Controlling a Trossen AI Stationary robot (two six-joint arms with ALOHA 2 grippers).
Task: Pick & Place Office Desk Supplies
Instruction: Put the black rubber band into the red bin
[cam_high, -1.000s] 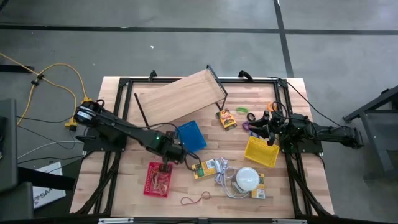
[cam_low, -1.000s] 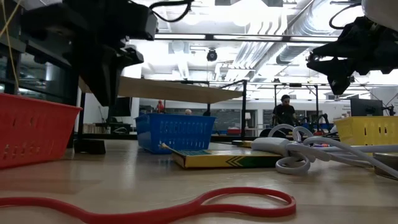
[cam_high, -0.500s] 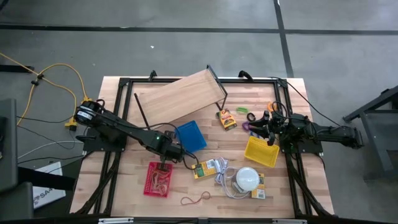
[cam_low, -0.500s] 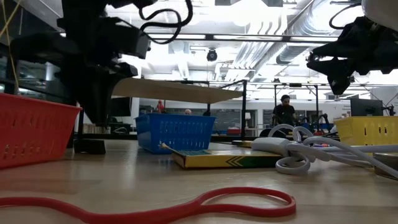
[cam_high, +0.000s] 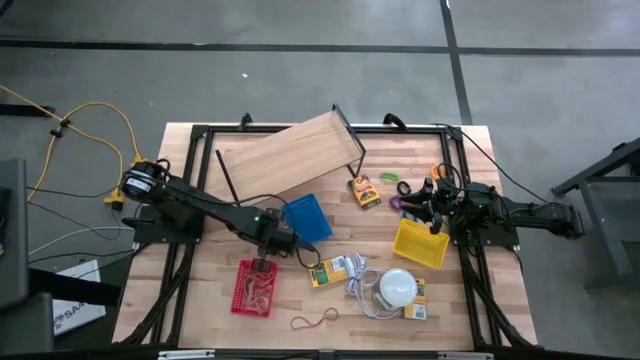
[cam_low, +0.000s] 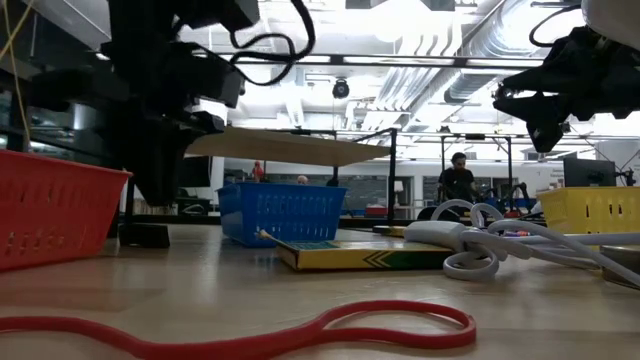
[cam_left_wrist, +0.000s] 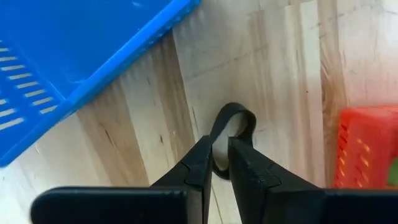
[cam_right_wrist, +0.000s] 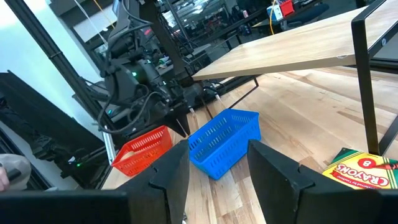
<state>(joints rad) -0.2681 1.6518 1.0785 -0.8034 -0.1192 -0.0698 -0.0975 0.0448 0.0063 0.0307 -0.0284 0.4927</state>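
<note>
Black rubber band (cam_left_wrist: 231, 124) on the table below nearly closed left hand (cam_left_wrist: 221, 163) fingers.

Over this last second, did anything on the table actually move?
Only the left arm: its fingers, above a small dark loop, moved lower near the red basket's far edge. The right gripper, open over the yellow basket, and everything else stayed put.
</note>
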